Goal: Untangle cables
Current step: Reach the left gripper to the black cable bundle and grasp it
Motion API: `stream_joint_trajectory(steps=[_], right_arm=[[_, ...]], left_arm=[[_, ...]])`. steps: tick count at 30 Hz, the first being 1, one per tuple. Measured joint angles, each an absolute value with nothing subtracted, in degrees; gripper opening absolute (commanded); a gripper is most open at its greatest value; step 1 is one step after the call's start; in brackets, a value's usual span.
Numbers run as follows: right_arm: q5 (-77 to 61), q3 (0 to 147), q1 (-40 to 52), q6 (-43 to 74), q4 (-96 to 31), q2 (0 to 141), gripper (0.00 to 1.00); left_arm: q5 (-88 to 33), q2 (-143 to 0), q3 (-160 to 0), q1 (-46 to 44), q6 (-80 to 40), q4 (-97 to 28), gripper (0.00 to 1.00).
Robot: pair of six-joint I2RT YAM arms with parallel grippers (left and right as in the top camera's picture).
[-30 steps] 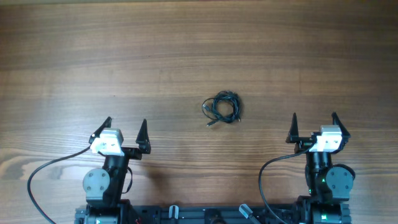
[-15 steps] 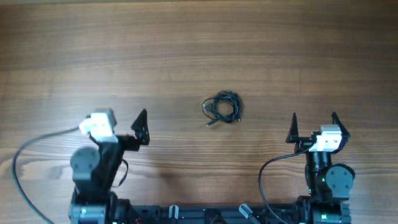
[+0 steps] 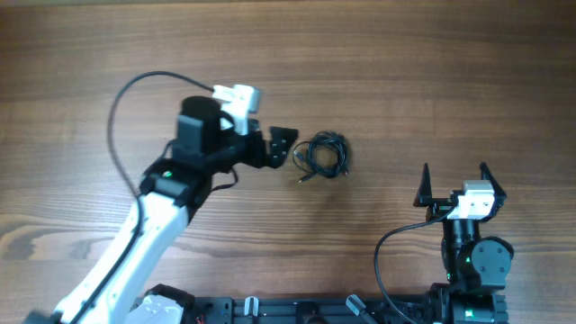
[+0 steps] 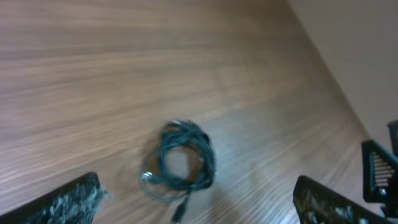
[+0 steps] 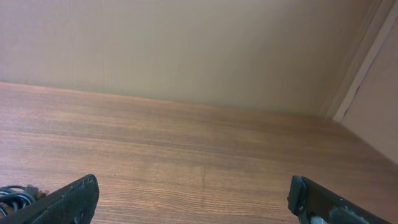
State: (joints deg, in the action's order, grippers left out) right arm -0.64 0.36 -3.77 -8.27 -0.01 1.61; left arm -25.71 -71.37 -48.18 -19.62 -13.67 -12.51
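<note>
Left arm (image 3: 162, 193) has swung out from its near-left parking spot and reached far and right across the bench (image 3: 405, 72). Left claw (image 3: 281, 148) now sits just left of the cables (image 3: 322, 155), close but apart. Right claw (image 3: 454, 171) has not moved and is parked near right, well apart from the cables.

Both claws are released, jaws wide, nothing held.

Cables are unchanged: one small coiled bunch mid-bench, with a plug end (image 3: 303, 180) poking out on the near-left side.

Judgement: the reach is about done and untangling has not started.

Left wrist view is blurred. It shows the cables ahead of the claw, between the lines of its two fingers (image 4: 71, 202), slightly left of centre.

Right wrist view catches only an edge of the cables at the lower left corner.

The next move likely needs a descent and a pinch on an outer loop. The thin wires lie flat on the wood and are easy to miss.
</note>
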Motion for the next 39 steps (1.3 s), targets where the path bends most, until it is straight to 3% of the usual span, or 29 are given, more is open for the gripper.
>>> stream_joint_trajectory(steps=[3,8,20,21,23,31,37,38,39], right_arm=[[-0.6,0.4,-3.8,-8.3,0.0,1.7,1.0],[-0.6,0.4,-3.8,-8.3,0.0,1.7,1.0],[-0.7,0.4,-3.8,-8.3,0.0,1.6,1.0],[-0.7,0.4,-3.8,-8.3,0.0,1.7,1.0],[-0.7,0.4,-3.8,-8.3,0.0,1.7,1.0],[-0.7,0.4,-3.8,-8.3,0.0,1.7,1.0],[-0.7,0.4,-3.8,-8.3,0.0,1.7,1.0],[-0.7,0.4,-3.8,-8.3,0.0,1.7,1.0],[-0.7,0.4,-3.8,-8.3,0.0,1.7,1.0]], left_arm=[[-26.3,-80.8,-48.3,-25.3,-15.6,-5.9,0.98],[-14.1,-92.6,-48.4,-30.7,-11.8,2.7,0.86],[-8.8,-115.9,-48.9,-31.4,-5.7,31.3,0.53],[-8.8,-116.2,-49.1,-31.5,-5.6,31.5,0.41],[-8.9,-116.9,-49.7,-32.1,-5.7,32.0,0.04],[-3.5,-117.3,-50.2,-34.2,-11.6,31.9,0.04],[1.7,-110.4,-49.1,-29.5,-22.5,20.3,0.04],[1.8,-109.7,-49.2,-29.5,-23.1,18.9,0.06],[1.9,-109.2,-49.2,-29.5,-23.6,17.6,0.17]])
